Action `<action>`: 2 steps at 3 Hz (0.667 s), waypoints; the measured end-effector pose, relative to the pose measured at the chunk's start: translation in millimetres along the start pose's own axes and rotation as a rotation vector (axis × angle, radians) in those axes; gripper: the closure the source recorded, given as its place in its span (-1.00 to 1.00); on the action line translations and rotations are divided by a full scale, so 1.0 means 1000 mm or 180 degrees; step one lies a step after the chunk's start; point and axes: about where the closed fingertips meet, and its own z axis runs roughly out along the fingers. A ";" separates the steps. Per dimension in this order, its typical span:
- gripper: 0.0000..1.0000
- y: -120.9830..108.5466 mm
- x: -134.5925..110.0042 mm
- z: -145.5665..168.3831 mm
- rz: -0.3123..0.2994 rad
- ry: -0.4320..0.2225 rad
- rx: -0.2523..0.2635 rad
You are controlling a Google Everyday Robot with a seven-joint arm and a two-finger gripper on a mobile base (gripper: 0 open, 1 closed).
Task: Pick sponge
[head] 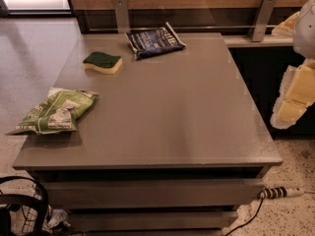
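The sponge [102,62], dark green on top over pale yellow foam, lies flat on the grey table [167,112] at the far left. My gripper [294,97], with pale yellow pads, hangs at the right edge of the view, beyond the table's right side and far from the sponge. It holds nothing that I can see.
A green-and-white crinkled snack bag [55,111] lies at the table's left edge, partly overhanging. A dark blue snack bag [154,41] lies at the back, right of the sponge. A wooden wall with metal brackets [120,14] stands behind. A power strip [278,192] lies on the floor at right.
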 end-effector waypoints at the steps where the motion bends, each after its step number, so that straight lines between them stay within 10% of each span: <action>1: -1.00 0.000 0.000 0.000 0.0000 0.0000 0.0001; 2: -1.00 -0.014 -0.006 0.006 0.0034 -0.0166 0.0093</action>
